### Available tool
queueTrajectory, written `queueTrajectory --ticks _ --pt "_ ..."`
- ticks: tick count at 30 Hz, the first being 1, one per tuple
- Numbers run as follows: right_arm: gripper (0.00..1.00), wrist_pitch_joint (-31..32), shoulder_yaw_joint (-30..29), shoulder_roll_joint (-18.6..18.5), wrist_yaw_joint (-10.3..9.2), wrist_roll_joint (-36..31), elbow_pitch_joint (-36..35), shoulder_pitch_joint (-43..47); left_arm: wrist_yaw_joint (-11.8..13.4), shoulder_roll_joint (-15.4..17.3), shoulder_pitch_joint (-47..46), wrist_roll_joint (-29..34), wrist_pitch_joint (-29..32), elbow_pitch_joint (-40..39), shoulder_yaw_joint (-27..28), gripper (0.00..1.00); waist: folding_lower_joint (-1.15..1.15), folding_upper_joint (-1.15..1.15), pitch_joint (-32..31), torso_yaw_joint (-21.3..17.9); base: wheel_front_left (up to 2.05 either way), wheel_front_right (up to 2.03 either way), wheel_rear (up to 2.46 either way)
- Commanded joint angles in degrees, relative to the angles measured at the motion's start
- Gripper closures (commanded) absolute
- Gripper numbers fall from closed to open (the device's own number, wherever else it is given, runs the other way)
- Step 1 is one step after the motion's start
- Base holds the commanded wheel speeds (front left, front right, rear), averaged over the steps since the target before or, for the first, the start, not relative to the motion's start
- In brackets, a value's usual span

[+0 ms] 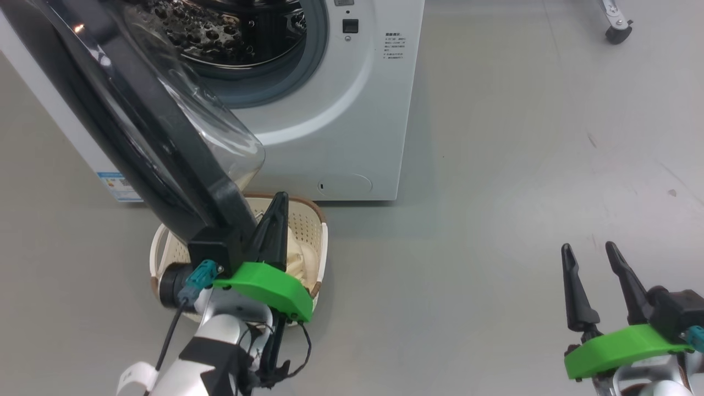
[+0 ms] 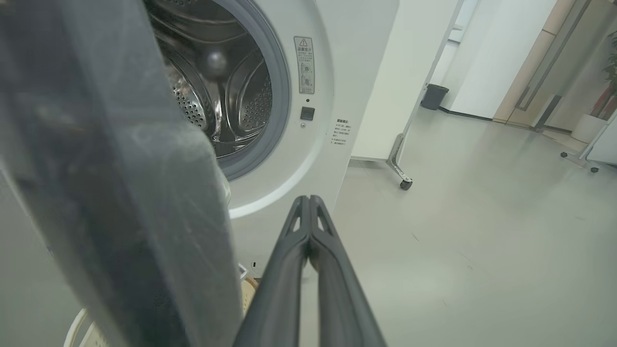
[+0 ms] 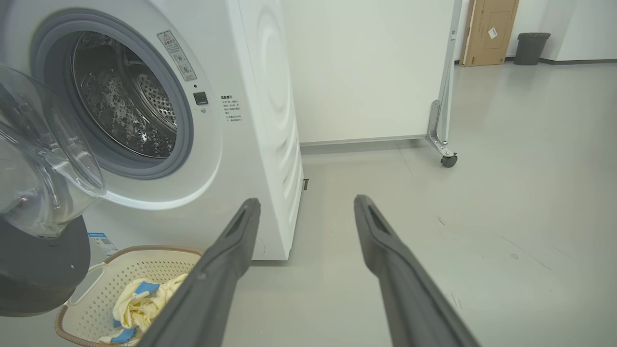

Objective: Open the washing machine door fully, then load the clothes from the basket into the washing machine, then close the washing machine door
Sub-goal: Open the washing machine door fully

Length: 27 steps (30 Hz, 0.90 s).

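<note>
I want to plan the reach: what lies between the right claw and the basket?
Bare grey floor, nothing else, lies between the right claw and the basket; the head view shows this stretch.

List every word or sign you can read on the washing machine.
No text reads clearly.
Warning sticker on the washing machine front: triangle sign, lines too small.
Printed block below it: too small.
Blue sticker at lower corner: blurred.
</note>
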Motion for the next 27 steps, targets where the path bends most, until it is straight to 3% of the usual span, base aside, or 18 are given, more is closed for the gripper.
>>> queueTrajectory --ticks 1,14,27 --pt "0.00 -0.1 0.9 -0.5 0.10 0.2 -1.7 -1.7 0.3 0.8 -3.2 -0.3 -0.7 -1.4 2.4 1.00 0.00 0.00 0.1 0.0 0.00 0.00 0.00" --pt "0.00 -0.2 0.1 -0.5 0.10 -0.2 -1.5 -2.3 1.3 2.6 -1.8 -1.3 -1.2 0.6 3.6 1.00 0.00 0.00 0.7 0.9 0.00 0.00 0.00" --pt "0.00 -0.1 -0.8 -0.5 0.10 -0.9 -1.3 -2.2 3.8 4.4 1.7 -0.3 -0.8 -1.7 3.2 1.00 0.00 0.00 0.6 3.9 0.00 0.00 0.00"
